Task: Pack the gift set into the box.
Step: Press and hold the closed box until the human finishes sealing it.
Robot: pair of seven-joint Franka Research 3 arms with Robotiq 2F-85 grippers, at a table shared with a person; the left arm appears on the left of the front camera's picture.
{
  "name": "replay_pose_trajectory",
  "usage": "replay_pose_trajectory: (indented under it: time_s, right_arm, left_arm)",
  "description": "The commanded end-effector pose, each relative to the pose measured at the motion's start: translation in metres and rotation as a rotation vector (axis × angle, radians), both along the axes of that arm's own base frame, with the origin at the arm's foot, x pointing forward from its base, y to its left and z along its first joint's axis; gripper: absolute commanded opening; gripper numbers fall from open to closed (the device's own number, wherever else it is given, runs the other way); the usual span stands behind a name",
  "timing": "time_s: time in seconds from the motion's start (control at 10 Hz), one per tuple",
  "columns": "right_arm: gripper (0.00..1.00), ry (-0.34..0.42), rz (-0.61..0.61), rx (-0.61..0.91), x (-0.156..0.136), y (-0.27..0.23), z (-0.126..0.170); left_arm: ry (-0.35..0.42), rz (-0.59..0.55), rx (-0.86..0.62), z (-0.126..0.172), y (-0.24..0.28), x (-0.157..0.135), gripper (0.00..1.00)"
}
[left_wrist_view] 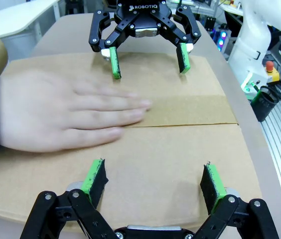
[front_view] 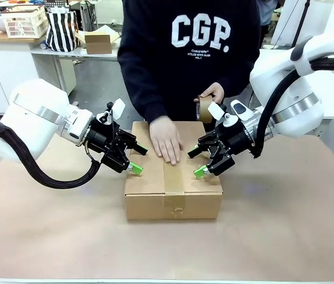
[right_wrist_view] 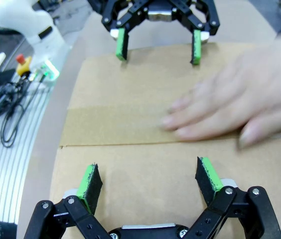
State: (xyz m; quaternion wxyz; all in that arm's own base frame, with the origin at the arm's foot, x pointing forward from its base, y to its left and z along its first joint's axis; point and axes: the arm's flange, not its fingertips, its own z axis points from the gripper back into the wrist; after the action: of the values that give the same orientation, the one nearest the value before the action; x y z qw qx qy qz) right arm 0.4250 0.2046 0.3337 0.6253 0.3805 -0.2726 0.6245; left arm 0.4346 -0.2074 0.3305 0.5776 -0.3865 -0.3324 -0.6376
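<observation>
Both the left gripper (front_view: 136,158) and right gripper (front_view: 196,162) (jaws spread, grasping nothing) should press the box (front_view: 173,192) flaps steadily while the person's hand (front_view: 166,141) smooths tape.

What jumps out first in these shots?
A closed cardboard box sits mid-table with a strip of brown tape along its top seam, and a person's hand lies flat on the lid. The left claw and the right claw, both open, flank that hand over the lid from either side. The person's other hand holds a tape roll just behind the box.
</observation>
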Motion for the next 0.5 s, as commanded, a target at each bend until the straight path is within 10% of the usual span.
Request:
replay_pose_trajectory:
  time_s: [0.0,0.4]
  right_arm:
    - [1.00,-0.008,-0.008,0.003,-0.0017,0.0000,-0.0046]
    - [1.00,-0.008,-0.008,0.003,-0.0017,0.0000,-0.0046]
  left_arm:
    - [0.002,0.003,-0.001,-0.0013,0.0000,-0.0008,1.00]
    - [0.002,0.003,-0.001,-0.0013,0.0000,-0.0008,1.00]
